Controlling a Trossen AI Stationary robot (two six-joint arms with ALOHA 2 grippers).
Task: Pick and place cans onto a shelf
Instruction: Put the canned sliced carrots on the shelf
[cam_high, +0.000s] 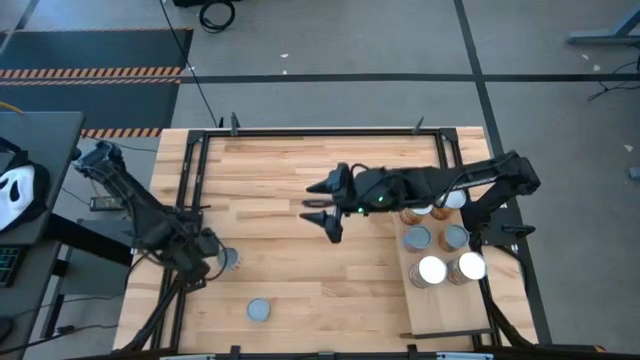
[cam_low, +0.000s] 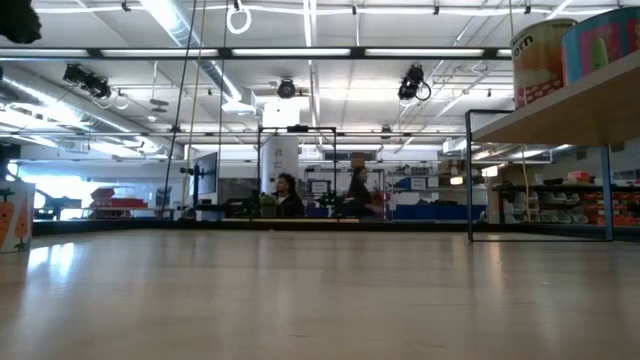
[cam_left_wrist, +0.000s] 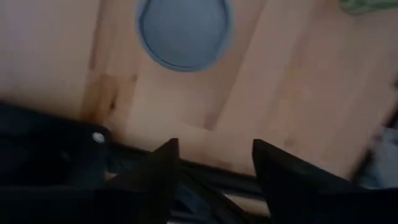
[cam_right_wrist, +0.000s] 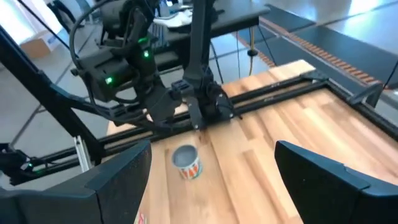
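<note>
Two cans stand on the slatted tabletop at the near left: one (cam_high: 229, 258) with a grey top and orange-white sides (cam_right_wrist: 186, 162), and one (cam_high: 259, 310) nearer the front edge. My left gripper (cam_high: 212, 252) is open just left of the first can, over the black frame rail. A grey can top (cam_left_wrist: 185, 31) shows ahead of its fingers (cam_left_wrist: 214, 146). My right gripper (cam_high: 327, 208) is open and empty above the table's middle, pointing left (cam_right_wrist: 212, 149). The shelf (cam_high: 450, 310), a pale board at the right, carries several cans (cam_high: 431, 270).
A black metal frame (cam_high: 190, 180) runs round the tabletop. In the low view the shelf (cam_low: 560, 120) stands raised at the right, with cans (cam_low: 540, 50) on it. People show far off in the room behind (cam_low: 285, 195). Bare wood lies between the two grippers.
</note>
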